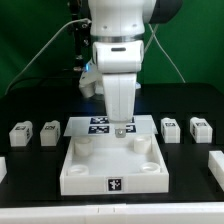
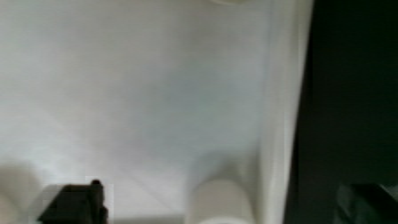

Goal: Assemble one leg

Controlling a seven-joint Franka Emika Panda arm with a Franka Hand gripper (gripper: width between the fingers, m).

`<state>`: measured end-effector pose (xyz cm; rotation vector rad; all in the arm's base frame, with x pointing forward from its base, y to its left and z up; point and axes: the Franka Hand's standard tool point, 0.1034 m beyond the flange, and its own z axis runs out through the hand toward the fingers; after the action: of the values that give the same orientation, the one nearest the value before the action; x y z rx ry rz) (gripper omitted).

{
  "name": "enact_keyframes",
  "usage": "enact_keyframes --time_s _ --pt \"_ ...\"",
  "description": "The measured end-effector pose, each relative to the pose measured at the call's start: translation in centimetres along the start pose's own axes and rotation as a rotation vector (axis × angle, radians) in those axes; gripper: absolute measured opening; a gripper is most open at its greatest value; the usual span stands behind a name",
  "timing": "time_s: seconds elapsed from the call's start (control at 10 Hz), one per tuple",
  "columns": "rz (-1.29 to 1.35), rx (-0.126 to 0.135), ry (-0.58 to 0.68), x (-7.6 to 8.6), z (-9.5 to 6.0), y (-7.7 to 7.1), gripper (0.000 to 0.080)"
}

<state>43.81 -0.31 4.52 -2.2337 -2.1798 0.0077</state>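
Note:
Four small white legs with tags lie on the black table: two on the exterior view's left (image 1: 20, 132) (image 1: 49, 131) and two on its right (image 1: 171, 128) (image 1: 200, 128). My gripper (image 1: 122, 131) is lowered over the far side of the large white tray (image 1: 85, 182). In the wrist view the gripper (image 2: 221, 206) is open and empty, its dark fingers (image 2: 71, 203) wide apart, the left over the tray's white floor (image 2: 143, 90), the right over the black table. A rounded white corner post (image 2: 222, 195) stands between them, touching neither.
The marker board (image 1: 98, 125) lies behind the tray, partly hidden by my arm. White parts show at the exterior view's right edge (image 1: 215, 161) and left edge (image 1: 2, 166). Black table (image 2: 347, 90) shows beside the tray wall.

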Motion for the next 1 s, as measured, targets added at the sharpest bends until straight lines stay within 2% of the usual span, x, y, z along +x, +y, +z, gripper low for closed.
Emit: enact_keyframes --time_s 0.1,0.4,0.7,0.9,1.0 --pt "-0.002 -0.003 0.006 -0.4 1.1 -1.3 0.0650" --pt "0.013 0.014 0.019 -1.1 3.7 -2.3 0.0650" --pt "0.019 0.015 0.020 -1.3 4.0 -2.0 0.0650" --pt "0.020 0.015 0.020 -1.3 4.0 -2.0 0.0396" --pt "0.020 0.015 0.020 -1.3 4.0 -2.0 0.0396"
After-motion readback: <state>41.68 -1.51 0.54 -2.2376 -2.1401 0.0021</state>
